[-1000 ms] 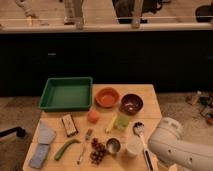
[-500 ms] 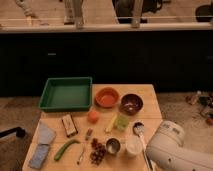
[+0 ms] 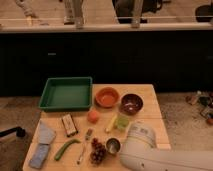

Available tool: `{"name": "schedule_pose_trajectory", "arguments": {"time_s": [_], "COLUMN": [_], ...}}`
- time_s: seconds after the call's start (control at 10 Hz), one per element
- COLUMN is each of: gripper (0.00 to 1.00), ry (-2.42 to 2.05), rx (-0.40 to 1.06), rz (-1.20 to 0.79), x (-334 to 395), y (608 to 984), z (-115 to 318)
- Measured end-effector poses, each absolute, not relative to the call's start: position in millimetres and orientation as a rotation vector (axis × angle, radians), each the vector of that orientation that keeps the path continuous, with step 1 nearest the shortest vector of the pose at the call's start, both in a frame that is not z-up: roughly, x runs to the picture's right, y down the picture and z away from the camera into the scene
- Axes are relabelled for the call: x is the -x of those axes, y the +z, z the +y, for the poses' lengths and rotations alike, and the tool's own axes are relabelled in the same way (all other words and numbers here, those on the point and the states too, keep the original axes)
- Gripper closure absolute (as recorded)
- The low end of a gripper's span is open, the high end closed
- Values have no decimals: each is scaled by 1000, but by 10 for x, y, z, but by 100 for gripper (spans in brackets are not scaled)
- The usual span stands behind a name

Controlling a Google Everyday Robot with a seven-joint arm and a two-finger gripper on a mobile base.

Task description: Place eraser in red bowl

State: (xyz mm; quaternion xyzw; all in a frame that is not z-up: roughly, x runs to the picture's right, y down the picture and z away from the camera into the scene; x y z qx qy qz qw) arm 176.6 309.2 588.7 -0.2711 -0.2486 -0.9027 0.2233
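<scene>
Shows eraser (image 3: 69, 124) on tabletop (image 3: 150, 107) toward left edge, apart from red bowl (image 3: 107, 96) at far edge beside green tray (image 3: 65, 94). Leaves claw out of sight, only white arm (image 3: 145, 147) over near right corner.

Orange (image 3: 93, 116) near eraser (image 3: 69, 124) (gripper unseen)

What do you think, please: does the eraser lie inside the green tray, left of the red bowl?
Not inside: the camera view shows the eraser on the table in front of the green tray, though left of the red bowl. The gripper is out of view; only the arm shows, lower right.
</scene>
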Motion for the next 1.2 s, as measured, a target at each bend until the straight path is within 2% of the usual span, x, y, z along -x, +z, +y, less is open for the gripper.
{"name": "schedule_pose_trajectory", "arguments": {"time_s": [0.6,1.2], "gripper": [20,20], "ry": [-2592,-2536], "rx": [834,687], "rz": [-665,-964], "x": [-887,-515], "y": [5875,6086], "z": [2873,2733]}}
